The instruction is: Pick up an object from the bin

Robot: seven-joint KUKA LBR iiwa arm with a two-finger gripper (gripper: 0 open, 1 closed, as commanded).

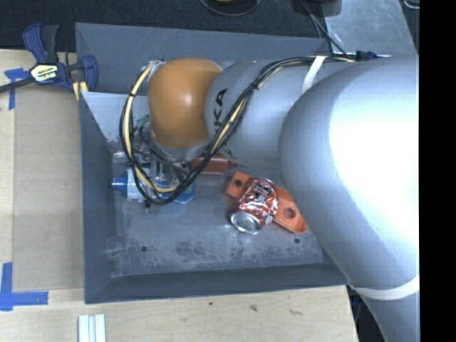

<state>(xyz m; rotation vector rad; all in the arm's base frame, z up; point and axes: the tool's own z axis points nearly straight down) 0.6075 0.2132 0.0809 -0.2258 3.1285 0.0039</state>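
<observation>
End effector [158,179] over one blue item [125,185], one can [254,206] off to the right

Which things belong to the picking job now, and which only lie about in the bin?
Job: hand, low at the left of the bin; blue thing beneath it.
Lying about: crushed can; flat orange piece under it; reddish piece behind it.

The arm [342,155] sets its end effector [154,179] low in the grey bin [185,244], below the orange cover [178,102] and looped cables [131,123]. A blue thing [126,185] lies right under the end effector and pokes out on both sides of it. A reddish bar [216,165] lies just beside it, toward the arm. Further that way, a crushed red-and-silver can [254,205] rests on a flat orange plate [288,216].
</observation>
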